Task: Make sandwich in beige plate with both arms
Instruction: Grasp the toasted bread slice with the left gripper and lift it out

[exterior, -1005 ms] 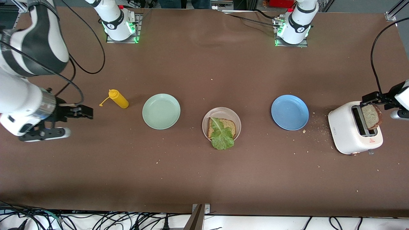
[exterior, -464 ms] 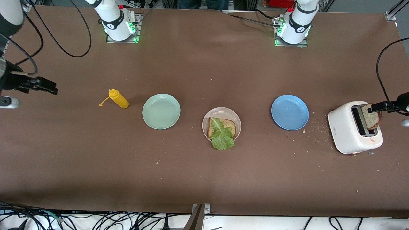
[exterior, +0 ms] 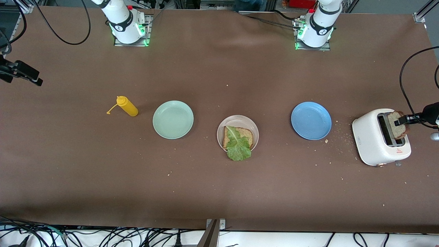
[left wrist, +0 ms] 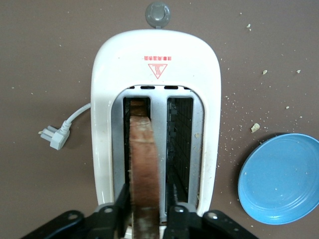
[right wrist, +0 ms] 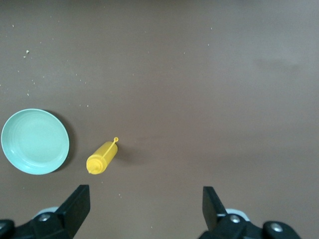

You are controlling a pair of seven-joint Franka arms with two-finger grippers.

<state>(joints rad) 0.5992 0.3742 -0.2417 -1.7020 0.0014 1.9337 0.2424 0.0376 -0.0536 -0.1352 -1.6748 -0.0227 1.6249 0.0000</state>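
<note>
Your left gripper is closing on the brown toast slice in the white toaster; a snag on the slot could drop it. The round beige plate sits toward 9 o'clock. Your right gripper waits, fingers spread, over the table's right-arm end.

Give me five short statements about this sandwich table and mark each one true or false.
1. The left gripper is closing on a brown toast slice in the white toaster. True.
2. The round beige plate is bare. False: it holds a toast slice with a green lettuce leaf.
3. The right gripper is open. True.
4. The yellow squeeze bottle stands on the mint-green plate. False: it lies on the table beside it.
5. The blue plate holds bread. False: nothing on it.
</note>
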